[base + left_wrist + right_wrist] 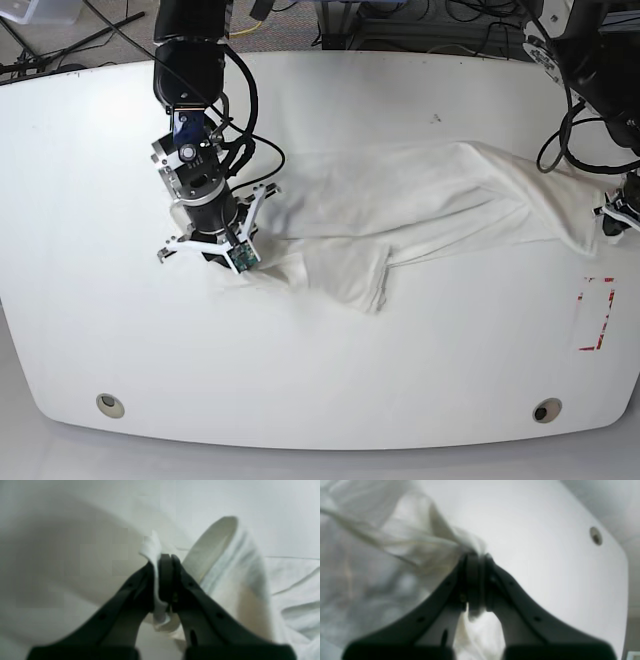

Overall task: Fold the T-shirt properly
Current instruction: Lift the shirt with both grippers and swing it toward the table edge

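Now the T-shirt (420, 195) lies stretched across the tabletop (320, 380), the left gripper (165, 560) and right gripper (475, 557) each clamped on an end, so spreading seems under way; next likely comes laying it flat without slack.

Lab: cable tangle (400, 20) behind table (320, 380)
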Action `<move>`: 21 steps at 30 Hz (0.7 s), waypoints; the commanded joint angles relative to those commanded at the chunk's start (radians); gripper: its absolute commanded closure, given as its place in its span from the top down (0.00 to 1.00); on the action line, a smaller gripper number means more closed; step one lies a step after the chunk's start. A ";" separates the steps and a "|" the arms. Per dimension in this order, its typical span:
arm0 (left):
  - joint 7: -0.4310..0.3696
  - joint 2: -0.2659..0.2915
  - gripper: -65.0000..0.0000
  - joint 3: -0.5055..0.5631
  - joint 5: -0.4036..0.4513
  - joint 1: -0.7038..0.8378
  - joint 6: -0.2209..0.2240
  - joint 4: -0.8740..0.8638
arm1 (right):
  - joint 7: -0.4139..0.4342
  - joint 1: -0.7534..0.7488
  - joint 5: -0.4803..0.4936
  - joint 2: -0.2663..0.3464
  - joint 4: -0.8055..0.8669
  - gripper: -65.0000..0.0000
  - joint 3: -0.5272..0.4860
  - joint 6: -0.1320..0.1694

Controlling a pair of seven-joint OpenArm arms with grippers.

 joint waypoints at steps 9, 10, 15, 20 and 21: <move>0.005 -0.009 0.00 0.031 0.002 -0.071 0.000 0.190 | -0.094 0.227 0.006 0.029 0.002 0.00 -0.003 0.002; 0.005 -0.014 0.00 0.031 0.002 -0.084 0.000 0.206 | -0.104 0.259 0.006 0.031 0.000 0.00 -0.003 0.002; 0.064 -0.064 0.00 0.057 0.000 -0.186 0.000 0.232 | -0.150 0.419 0.005 0.035 -0.005 0.00 -0.003 0.011; 0.132 -0.100 0.00 0.063 0.000 -0.333 0.000 0.241 | -0.213 0.582 0.000 0.046 -0.006 0.00 -0.003 0.078; 0.140 -0.106 0.00 0.064 0.000 -0.364 0.000 0.247 | -0.227 0.614 0.000 0.046 -0.006 0.00 -0.003 0.083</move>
